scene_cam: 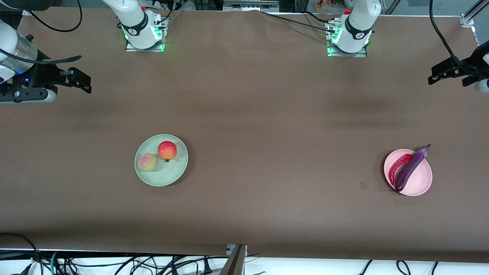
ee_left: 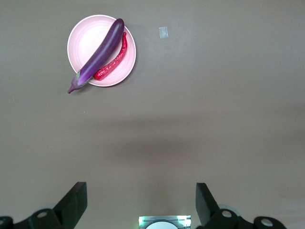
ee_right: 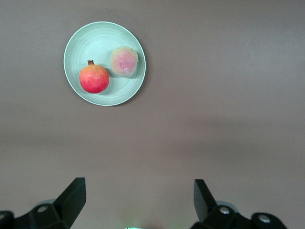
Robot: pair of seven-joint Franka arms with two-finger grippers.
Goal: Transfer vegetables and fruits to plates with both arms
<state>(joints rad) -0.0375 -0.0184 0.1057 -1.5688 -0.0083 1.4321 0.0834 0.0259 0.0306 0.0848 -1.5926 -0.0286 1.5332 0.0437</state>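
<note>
The pale mint green plate [scene_cam: 168, 173] lies toward the right arm's end of the table and holds the peach [scene_cam: 147, 162] and the red-orange apple-like fruit [scene_cam: 167, 150]. The pale pink plate [scene_cam: 420, 179] lies toward the left arm's end and holds the red chili [scene_cam: 397, 168] and the purple eggplant [scene_cam: 412, 168], whose stem end overhangs the rim. My right gripper [scene_cam: 82, 81] is open and empty, raised over its end of the table. My left gripper [scene_cam: 435, 75] is open and empty over the other end. The left wrist view shows the eggplant [ee_left: 100, 55] and chili [ee_left: 113, 64]; the right wrist view shows the apple-like fruit [ee_right: 94, 79] and peach [ee_right: 124, 61].
The brown table top [scene_cam: 267, 133] spreads wide between the two plates. A small pale scrap [ee_left: 163, 32] lies on it beside the pink plate. The arm bases [scene_cam: 143, 34] stand along the edge farthest from the front camera. Cables hang below the nearest edge.
</note>
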